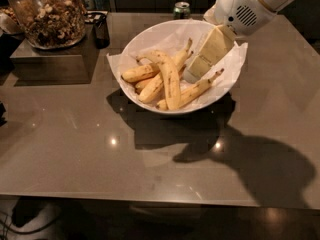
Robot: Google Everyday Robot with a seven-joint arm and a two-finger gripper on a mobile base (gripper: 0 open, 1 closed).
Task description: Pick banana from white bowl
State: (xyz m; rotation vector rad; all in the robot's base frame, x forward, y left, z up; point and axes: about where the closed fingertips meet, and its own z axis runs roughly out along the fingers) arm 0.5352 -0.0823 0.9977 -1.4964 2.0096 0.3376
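Observation:
The white bowl [161, 34] stands at the back middle of the table, lined with white paper whose corners stick out past the rim. Several yellow bananas lie in it. The banana [169, 80] is the thickest and most curved one, with brown specks and a dark line, arching from the bowl's centre toward its front rim. Slimmer bananas [141, 72] [194, 89] lie to its left and right. My gripper [193, 75] reaches down-left from the white arm at the upper right into the right half of the bowl. Its tip is just right of the banana, above a slim banana.
A glass jar of nuts [46, 13] stands on a dark box [50, 60] at the back left, with a dark cup [101, 28] beside it. A green can [181, 9] stands behind the bowl. The table's front edge [150, 200] runs across the bottom.

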